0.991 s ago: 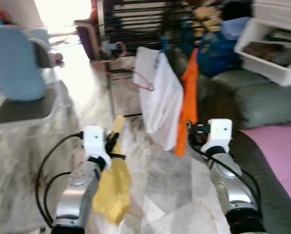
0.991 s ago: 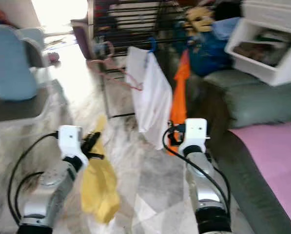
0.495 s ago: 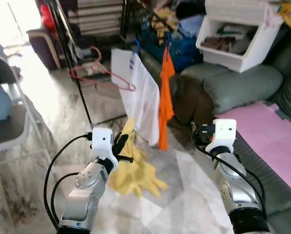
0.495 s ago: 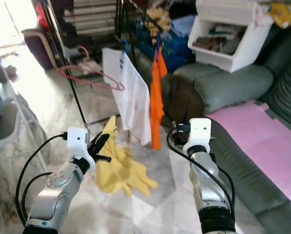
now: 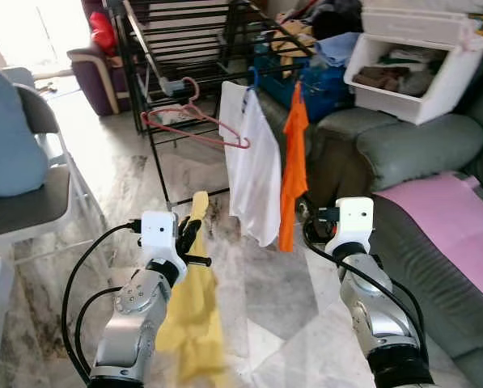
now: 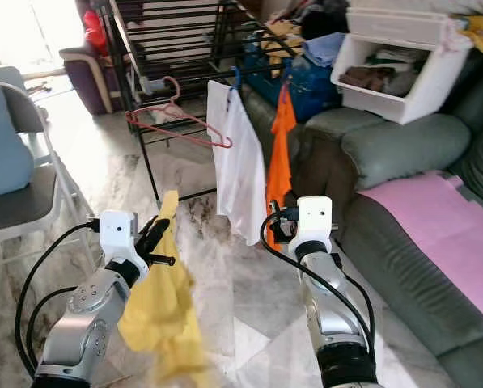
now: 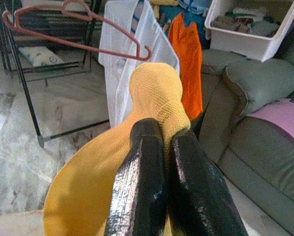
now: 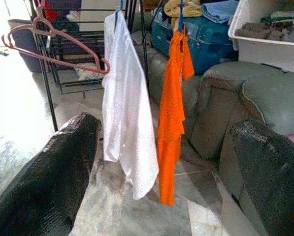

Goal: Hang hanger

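My left gripper (image 5: 194, 239) is shut on a yellow garment (image 5: 194, 315) that hangs down from its fingers (image 7: 151, 187) over the floor. An empty pink hanger (image 5: 194, 129) hangs on the black drying rack (image 5: 184, 48) ahead. Beside it a white shirt (image 5: 255, 174) and an orange garment (image 5: 292, 170) hang from the same rack. My right gripper (image 8: 166, 162) is held up open with nothing between its fingers (image 8: 53, 172), pointing at the white shirt (image 8: 129, 113) and orange garment (image 8: 172, 108).
A grey folding chair (image 5: 39, 202) with a blue cushion stands at the left. A dark green sofa (image 5: 419, 153) with a pink mat (image 5: 455, 218) lies at the right. A white bin (image 5: 411, 69) of clothes sits behind it. Marble floor lies between.
The camera has swung, so the rack and sofa shifted in view. The yellow garment swung out and now hangs straight down from my left gripper. Both grippers keep their states.
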{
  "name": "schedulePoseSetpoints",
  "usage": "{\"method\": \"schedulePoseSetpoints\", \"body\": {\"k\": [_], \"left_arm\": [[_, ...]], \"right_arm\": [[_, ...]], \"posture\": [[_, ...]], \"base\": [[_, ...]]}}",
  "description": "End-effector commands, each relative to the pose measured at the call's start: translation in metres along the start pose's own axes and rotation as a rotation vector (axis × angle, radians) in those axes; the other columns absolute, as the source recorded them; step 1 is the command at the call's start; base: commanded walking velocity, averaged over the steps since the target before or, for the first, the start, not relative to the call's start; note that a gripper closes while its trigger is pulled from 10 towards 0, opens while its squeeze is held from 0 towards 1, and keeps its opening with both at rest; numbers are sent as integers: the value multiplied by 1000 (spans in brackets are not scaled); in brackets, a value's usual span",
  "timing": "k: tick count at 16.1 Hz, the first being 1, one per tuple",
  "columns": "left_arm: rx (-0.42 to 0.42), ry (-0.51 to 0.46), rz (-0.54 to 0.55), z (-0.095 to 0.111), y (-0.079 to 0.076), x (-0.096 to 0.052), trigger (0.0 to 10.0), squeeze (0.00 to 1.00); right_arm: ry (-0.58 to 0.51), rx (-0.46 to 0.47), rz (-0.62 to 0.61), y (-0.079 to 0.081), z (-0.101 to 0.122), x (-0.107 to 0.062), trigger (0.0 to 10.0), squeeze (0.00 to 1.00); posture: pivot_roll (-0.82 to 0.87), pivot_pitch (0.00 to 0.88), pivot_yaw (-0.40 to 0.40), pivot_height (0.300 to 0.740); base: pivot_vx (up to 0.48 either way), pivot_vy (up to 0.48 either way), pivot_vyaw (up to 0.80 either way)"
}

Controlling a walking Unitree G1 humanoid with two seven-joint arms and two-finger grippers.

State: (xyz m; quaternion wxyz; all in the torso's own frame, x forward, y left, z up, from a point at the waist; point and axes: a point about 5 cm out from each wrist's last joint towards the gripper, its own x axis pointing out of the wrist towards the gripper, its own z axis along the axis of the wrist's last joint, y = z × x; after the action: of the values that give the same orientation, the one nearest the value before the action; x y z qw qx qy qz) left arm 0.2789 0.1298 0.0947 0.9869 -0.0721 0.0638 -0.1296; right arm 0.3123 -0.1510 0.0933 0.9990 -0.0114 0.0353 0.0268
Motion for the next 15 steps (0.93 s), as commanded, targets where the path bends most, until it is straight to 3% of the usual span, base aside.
{"method": "schedulePoseSetpoints", "body": {"k": [1, 6, 8, 15], "left_arm": [[20, -45, 14, 7, 3, -1, 10000, 0], [69, -62, 66, 5, 14, -5, 10000, 0], [89, -77, 89, 5, 23, -10, 10000, 0], [124, -82, 86, 6, 35, -14, 10000, 0]], "right_arm": [[-19, -3, 0, -3, 4, -1, 10000, 0], [-6, -36, -3, -14, -1, -8, 10000, 0], [-9, -15, 9, -14, -1, -9, 10000, 0], [-2, 5, 17, -12, -3, -13, 10000, 0]], "posture": [[-54, 0, 3, 740], [-55, 0, 0, 740], [-66, 0, 10, 740], [-63, 0, 15, 740]], "base": [[0, 0, 0], [0, 0, 0], [0, 0, 0], [0, 0, 0]]}}
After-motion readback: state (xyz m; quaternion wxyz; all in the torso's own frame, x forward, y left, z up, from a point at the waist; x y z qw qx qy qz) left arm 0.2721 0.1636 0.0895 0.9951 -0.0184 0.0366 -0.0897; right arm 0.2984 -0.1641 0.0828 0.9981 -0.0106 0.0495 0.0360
